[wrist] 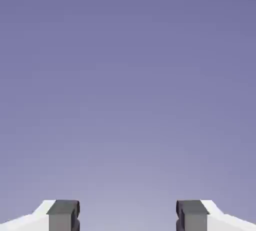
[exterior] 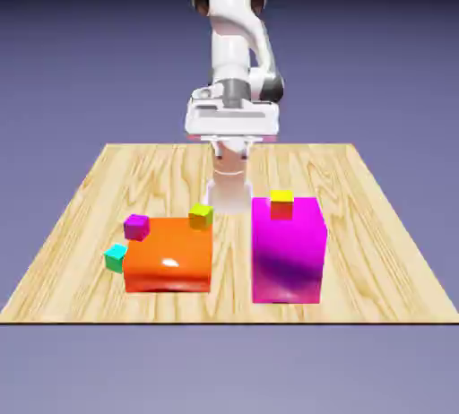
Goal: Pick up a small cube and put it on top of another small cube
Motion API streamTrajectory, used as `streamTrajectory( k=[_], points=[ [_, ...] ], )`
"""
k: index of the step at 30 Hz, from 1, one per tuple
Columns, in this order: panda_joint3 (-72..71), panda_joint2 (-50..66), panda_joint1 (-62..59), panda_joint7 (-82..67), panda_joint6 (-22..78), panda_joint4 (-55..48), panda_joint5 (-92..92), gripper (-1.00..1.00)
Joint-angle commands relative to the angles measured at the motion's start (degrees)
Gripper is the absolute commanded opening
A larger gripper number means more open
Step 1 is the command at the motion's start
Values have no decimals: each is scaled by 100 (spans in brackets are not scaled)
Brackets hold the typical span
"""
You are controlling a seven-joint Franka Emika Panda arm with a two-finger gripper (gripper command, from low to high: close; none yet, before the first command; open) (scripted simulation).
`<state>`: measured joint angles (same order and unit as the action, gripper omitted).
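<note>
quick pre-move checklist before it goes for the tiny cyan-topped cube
1. Hand empty: ok, the hand view shows only backdrop between the fingertips.
2. Hand open enough for the cube: ok, jaws stand well apart.
3. Cyan-topped cube reachable: ok, it sits on the table at the exterior view's left of the orange block, top uncovered.
4. Room for fingers beside it: cannot tell, it lies very close to the orange block and a gap does not show.
5. Stacking targets free: ok, the purple cube and lime-green cube have nothing on top.
6. Hand aimed at the cube: not ok, the hand view shows no table or cube.
</note>
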<state>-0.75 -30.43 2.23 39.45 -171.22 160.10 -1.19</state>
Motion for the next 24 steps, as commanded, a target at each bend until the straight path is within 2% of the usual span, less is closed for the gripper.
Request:
streamTrajectory(
  k=[1,24],
  points=[
    [-83,173,-148,-200,172,-120,-53,0],
    [-2093,4098,-4924,-4559,3830,-3101,-1034,0]
  ],
)
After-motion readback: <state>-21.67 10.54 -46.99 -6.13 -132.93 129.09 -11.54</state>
